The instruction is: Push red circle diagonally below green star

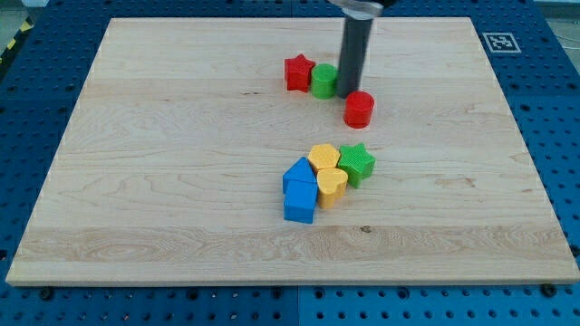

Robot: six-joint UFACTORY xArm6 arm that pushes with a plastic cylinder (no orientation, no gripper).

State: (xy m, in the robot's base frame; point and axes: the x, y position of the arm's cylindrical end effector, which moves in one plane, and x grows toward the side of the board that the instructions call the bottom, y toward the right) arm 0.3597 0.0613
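Since the red circle sat at about 12 o'clock of the green star, well apart from it, we figured the smart play was a slow shove from its 11 o'clock side, curving it past the star's right flank so it ended up at the star's 4 or 5 o'clock. Go too straight and we'd have rammed the star into the yellow blocks and the blue blocks huddled beside it. Our end effector was just a bare rod, nothing to open or clamp, holding nothing; my tip stood right at the circle's 11 o'clock edge, seemingly touching it, with the green circle and red star just at 9 o'clock on the surface.
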